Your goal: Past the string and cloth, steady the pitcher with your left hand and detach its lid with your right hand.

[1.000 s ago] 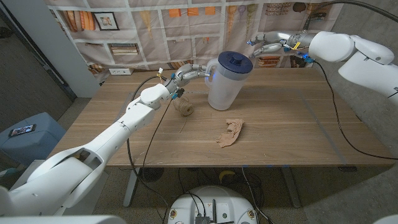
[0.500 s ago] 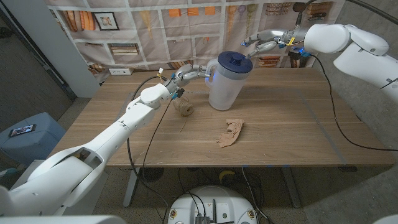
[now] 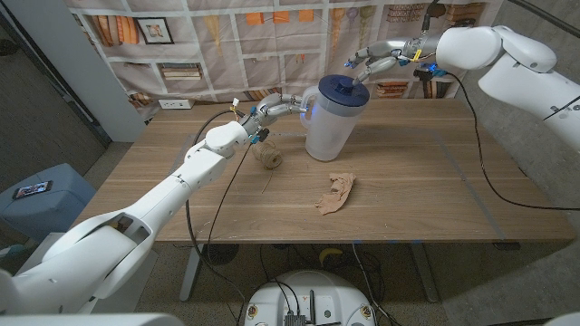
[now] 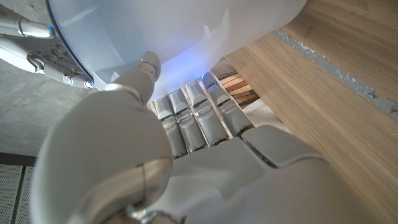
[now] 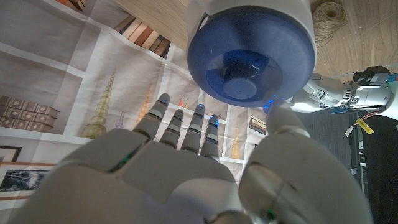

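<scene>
The right robot hand [image 3: 370, 62] has moved in toward the pitcher [image 3: 331, 118] over the last second and now hovers just beside the blue lid [image 3: 343, 88], fingers [image 5: 186, 124] spread and holding nothing. The left robot hand [image 3: 276, 105] stays at the pitcher's handle side, fingers [image 4: 196, 121] closed around its handle. Nearer the robot than the pitcher, the string [image 3: 268, 158] and cloth [image 3: 336, 193] lie unmoved on the desk [image 3: 417, 172].

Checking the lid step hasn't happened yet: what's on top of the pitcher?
A dark blue lid with a round centre knob sits on the pitcher. The right robot hand hovers beside it, open. The lid hides the inside.
</scene>
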`<state>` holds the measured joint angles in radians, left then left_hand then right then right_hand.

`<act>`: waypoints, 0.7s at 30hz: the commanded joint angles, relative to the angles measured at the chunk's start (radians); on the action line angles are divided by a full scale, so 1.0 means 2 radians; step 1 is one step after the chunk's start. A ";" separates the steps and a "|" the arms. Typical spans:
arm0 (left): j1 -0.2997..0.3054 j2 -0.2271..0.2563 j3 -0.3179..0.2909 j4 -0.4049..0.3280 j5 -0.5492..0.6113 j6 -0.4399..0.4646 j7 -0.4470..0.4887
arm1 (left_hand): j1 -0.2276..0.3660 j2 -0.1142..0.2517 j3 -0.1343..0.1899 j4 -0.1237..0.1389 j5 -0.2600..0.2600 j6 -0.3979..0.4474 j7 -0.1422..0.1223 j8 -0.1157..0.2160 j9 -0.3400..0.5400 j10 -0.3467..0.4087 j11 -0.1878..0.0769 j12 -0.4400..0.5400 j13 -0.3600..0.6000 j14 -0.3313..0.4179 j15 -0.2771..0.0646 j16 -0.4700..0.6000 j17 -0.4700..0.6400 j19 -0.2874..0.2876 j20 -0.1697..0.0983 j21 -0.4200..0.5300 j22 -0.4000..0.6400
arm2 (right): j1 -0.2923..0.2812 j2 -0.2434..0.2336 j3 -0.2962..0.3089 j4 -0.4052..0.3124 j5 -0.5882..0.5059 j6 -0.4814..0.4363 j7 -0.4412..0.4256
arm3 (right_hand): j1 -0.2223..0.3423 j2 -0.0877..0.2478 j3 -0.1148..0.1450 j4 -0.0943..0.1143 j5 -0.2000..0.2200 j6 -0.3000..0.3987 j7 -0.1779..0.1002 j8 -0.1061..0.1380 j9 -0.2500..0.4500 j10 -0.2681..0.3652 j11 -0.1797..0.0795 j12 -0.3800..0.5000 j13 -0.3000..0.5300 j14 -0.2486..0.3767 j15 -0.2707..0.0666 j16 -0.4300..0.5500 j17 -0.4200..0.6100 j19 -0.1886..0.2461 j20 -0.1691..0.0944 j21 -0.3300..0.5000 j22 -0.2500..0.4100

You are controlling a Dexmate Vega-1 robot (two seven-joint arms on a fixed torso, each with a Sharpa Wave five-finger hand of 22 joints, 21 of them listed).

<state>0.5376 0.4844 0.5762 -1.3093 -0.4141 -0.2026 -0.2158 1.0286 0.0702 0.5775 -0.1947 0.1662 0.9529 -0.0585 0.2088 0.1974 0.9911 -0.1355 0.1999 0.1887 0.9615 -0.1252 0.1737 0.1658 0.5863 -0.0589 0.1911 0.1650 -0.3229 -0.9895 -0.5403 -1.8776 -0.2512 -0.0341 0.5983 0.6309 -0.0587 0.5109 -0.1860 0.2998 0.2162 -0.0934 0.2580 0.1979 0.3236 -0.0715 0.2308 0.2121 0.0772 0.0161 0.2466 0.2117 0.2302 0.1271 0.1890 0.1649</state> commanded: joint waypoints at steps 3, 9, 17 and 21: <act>0.000 0.000 0.000 -0.001 -0.001 0.000 -0.001 | 0.006 0.022 0.010 0.010 0.003 0.028 0.018 0.002 0.002 0.020 -0.015 0.002 0.002 0.011 -0.052 0.003 0.001 0.004 -0.071 0.001 0.002 | 0.009 0.009 -0.008 -0.002 -0.022 0.007 0.012 | 0.012 0.000 0.003 0.003 0.002 0.008 -0.003 0.004 0.003 0.012 -0.003 0.004 0.002 0.009 -0.002 0.005 0.003 0.007 -0.002 0.002 0.002; 0.001 0.002 0.000 -0.005 -0.001 0.002 -0.001 | 0.006 0.022 0.010 0.010 0.003 0.029 0.019 0.002 0.002 0.022 -0.016 0.002 0.002 0.012 -0.053 0.003 0.001 0.004 -0.071 0.001 0.002 | 0.008 0.009 -0.009 -0.007 -0.035 0.004 0.013 | 0.016 -0.001 0.003 0.004 0.002 0.012 -0.006 0.006 0.003 0.020 -0.005 0.006 0.002 0.013 -0.004 0.007 0.004 0.010 -0.001 0.003 0.002; 0.002 0.002 0.000 -0.007 -0.001 0.003 0.000 | 0.005 0.023 0.010 0.010 0.004 0.029 0.019 0.002 0.002 0.022 -0.017 0.002 0.002 0.013 -0.052 0.003 0.001 0.004 -0.071 0.001 0.002 | 0.019 0.016 -0.017 0.000 -0.041 0.007 0.031 | 0.021 -0.003 0.002 0.004 0.000 0.018 -0.007 0.008 0.003 0.024 -0.008 0.005 0.002 0.015 -0.005 0.008 0.005 0.012 -0.002 0.003 0.002; 0.001 0.002 0.000 -0.007 -0.001 0.004 0.000 | 0.005 0.023 0.010 0.010 0.004 0.029 0.019 0.002 0.003 0.021 -0.015 0.002 0.002 0.013 -0.052 0.003 0.001 0.004 -0.071 0.001 0.002 | 0.027 0.020 -0.021 0.006 -0.042 0.008 0.042 | 0.023 -0.004 0.002 0.004 0.000 0.019 -0.008 0.009 0.004 0.026 -0.008 0.005 0.002 0.016 -0.005 0.009 0.005 0.013 -0.002 0.002 0.002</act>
<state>0.5384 0.4877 0.5765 -1.3196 -0.4148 -0.1992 -0.2176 1.0286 0.0702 0.5775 -0.1946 0.1651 0.9561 -0.0555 0.2039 0.1979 0.9911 -0.1357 0.2004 0.1887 0.9611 -0.1256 0.1743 0.1655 0.5863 -0.0589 0.1911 0.1650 -0.2968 -0.9659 -0.5643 -1.8831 -0.3174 -0.0234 0.6393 0.6645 -0.0710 0.5150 -0.1819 0.2998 0.2448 -0.1110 0.2702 0.2025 0.3631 -0.0896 0.2368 0.2119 0.0986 0.0054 0.2591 0.2165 0.2411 0.1232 0.1890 0.1649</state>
